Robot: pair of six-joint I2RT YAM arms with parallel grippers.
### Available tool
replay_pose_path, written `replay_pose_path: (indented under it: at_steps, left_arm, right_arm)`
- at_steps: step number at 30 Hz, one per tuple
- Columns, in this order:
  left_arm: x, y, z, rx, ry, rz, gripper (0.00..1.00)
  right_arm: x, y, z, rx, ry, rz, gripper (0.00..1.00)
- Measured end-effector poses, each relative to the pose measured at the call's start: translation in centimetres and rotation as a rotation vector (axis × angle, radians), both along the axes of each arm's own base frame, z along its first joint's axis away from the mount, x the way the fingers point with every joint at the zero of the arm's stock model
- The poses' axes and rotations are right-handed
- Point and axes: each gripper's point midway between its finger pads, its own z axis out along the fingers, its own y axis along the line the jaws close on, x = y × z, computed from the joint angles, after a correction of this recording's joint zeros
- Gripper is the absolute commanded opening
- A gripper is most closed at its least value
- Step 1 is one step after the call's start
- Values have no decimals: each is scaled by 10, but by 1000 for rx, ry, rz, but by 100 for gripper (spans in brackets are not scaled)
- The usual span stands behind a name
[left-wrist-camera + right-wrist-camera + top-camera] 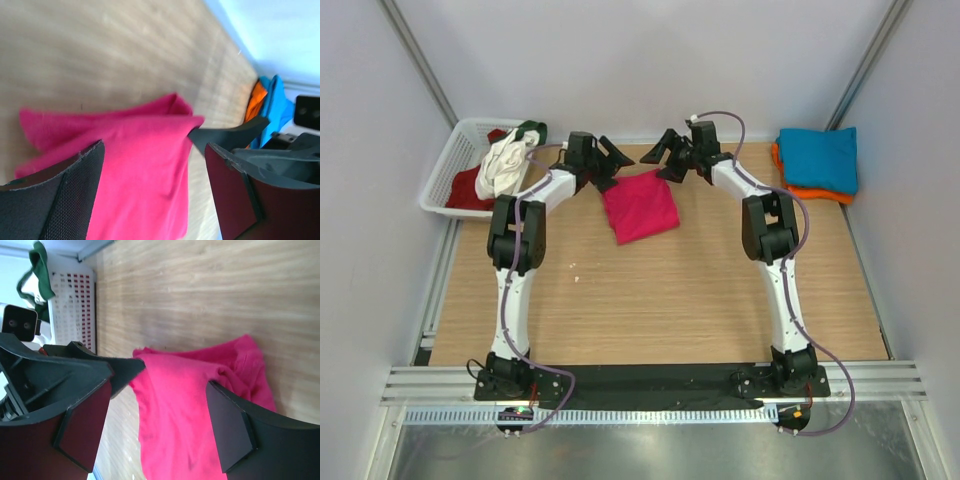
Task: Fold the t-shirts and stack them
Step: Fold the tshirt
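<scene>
A folded magenta-pink t-shirt (pixel 640 205) lies on the wooden table at the back middle. My left gripper (pixel 612 163) is open just above its far left corner. My right gripper (pixel 670 162) is open just above its far right corner. Neither holds cloth. In the left wrist view the pink t-shirt (pixel 140 165) shows between the spread fingers (pixel 60 195) of the left gripper (pixel 155 185). In the right wrist view the t-shirt (pixel 180 410) shows below the open right gripper (pixel 157 425). A folded teal t-shirt (pixel 818 155) lies on an orange one (pixel 820 192) at the back right.
A white lattice basket (pixel 445 170) stands at the back left, holding a white t-shirt (pixel 505 165), a dark red one (pixel 470 190) and a green one (pixel 532 130). The basket (pixel 75 300) also shows in the right wrist view. White walls close in the back and sides.
</scene>
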Motion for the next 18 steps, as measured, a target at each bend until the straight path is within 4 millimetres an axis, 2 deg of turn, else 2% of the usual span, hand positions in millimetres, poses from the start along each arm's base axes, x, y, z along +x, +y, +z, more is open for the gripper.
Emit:
replay_pose_path:
  at_steps: [5,8,13,18]
  left_arm:
    - [35,12,8,-23,-83,34,82]
    - [49,16,6,-29,-111,47,81]
    - [55,20,-11,-4,-101,44,81]
    - [52,23,-14,76,-123,-2,84]
  right_arm:
    - [17,2,-4,14,-30,-27,83]
    - [21,2,-12,17,-27,-40,83]
    - [26,-4,-17,8,-18,-49,83]
    - [27,-17,-2,-44,-60,-34,86]
